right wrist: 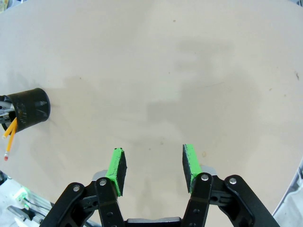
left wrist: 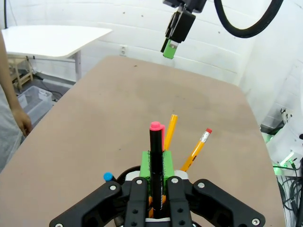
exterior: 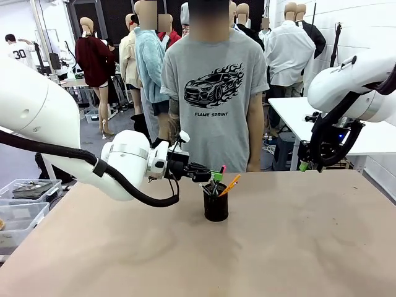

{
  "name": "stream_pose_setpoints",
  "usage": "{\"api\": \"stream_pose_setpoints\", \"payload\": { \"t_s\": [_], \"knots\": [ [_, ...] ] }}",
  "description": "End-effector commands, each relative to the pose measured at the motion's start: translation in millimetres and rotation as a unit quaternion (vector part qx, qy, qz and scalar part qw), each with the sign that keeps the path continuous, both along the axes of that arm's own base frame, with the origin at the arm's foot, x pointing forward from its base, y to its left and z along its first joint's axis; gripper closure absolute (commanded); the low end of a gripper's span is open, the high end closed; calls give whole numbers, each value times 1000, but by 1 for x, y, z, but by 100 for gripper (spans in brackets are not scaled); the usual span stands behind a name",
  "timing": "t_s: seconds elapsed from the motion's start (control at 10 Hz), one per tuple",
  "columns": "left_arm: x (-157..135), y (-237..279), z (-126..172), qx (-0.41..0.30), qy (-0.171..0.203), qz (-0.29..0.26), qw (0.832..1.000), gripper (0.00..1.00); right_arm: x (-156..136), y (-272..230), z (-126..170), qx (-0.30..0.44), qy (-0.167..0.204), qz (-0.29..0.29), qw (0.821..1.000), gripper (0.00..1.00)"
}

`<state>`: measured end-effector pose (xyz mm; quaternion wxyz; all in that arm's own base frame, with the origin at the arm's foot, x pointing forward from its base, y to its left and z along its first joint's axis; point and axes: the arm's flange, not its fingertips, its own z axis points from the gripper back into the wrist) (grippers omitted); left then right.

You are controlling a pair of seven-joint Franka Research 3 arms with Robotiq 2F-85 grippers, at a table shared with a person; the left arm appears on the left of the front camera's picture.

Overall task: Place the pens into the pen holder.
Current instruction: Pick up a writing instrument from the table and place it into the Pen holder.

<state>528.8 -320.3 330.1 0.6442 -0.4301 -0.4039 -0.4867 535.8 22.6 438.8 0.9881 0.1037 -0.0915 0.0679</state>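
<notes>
Pen holder sits upright on the tabletop, about mid-table, in front of the person standing at the far edge. Inside it: a yellow-orange pencil leaning to the right, plus a few dark pens, hard to count from the front. Left wrist view shows two yellow pencils beyond the fingers, one w/ a red eraser tip, and a small blue cap lower left.

Left end effector hovers right above the holder's rim, clenched on a black pen w/ pink cap; the green pads press it on both sides, pen standing along the fingers w/ the pink end out past them.

Right end effector is up high at the right side, well apart from the holder, released: pads spread wide, nothing between them, bare tabletop below. Its wrist cam sees the holder at far left, pencils sticking out.
</notes>
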Motion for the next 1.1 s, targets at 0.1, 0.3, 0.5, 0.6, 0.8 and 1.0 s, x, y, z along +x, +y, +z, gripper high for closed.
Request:
{"api": "stream_pose_setpoints", "payload": {
  "t_s": [0.1, 0.3, 0.5, 0.6, 0.8, 1.0],
  "knots": [
    [8, -2, -12, 17, -5, 4, 1000, 100, 1, -1, -1, 10, -1, 6, 1000, 39],
    [8, -1, -15, 23, -3, 2, 1000, 100, 1, -1, -1, 10, -1, 6, 1000, 39],
    [6, -2, -15, 28, -5, -2, 1000, 74, 1, -1, -1, 10, -1, 6, 1000, 39],
    [6, -1, -15, 29, -4, -4, 1000, 54, 1, -1, -1, 10, -1, 6, 1000, 39],
    [-3, 2, -2, 25, -10, -7, 1000, 19, 1, -1, -1, 10, -1, 6, 1000, 39],
    [-18, 10, 27, 36, -32, 4, 999, 19, 1, -1, -1, 10, -1, 6, 1000, 39]
  ]
}}
